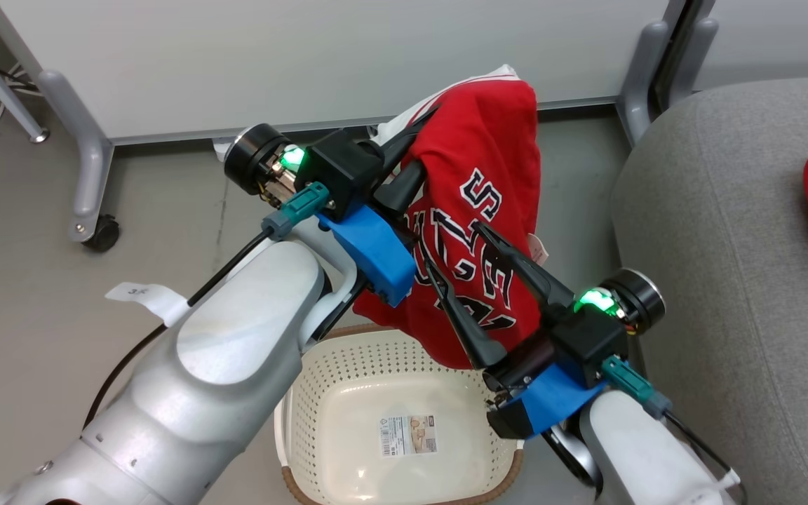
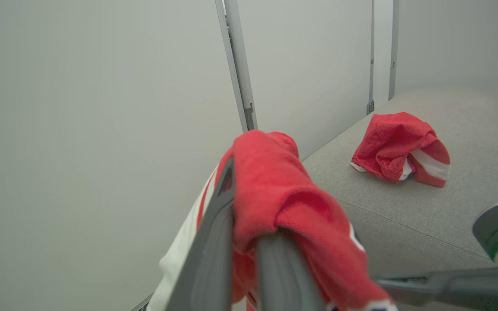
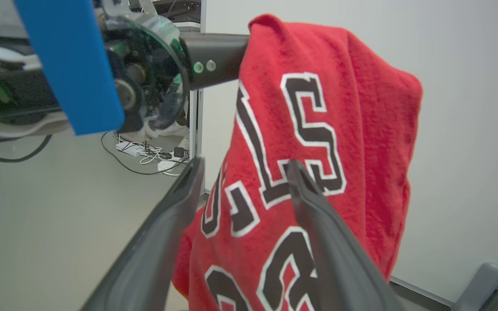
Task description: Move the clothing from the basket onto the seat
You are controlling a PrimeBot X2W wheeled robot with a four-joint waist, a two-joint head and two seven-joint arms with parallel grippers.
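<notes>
grey floor (image 1: pixel 25 365) | 1 basket (image 1: pixel 306 407) | 1 seat (image 1: pixel 726 315) | 1 held jersey (image 1: pixel 495 154) | 1 lying jersey (image 2: pixel 394 144)

Head view: high, steeply down onto oval cream perforated plastic basket (image 1: pixel 320 400). Left wrist view: level, facing large grey fabric seat (image 2: pixel 404 216). Right wrist view: close against soft red lettered jersey (image 3: pixel 361 108), common to all three.

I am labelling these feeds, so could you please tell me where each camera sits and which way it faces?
Head view: on the head, down at the jersey above the basket; left forearm and right forearm show.
Left wrist view: along the left fingers, shut on the jersey, towards the seat.
Right wrist view: along the open right fingers, at the jersey's lettering.
All share the jersey.
</notes>
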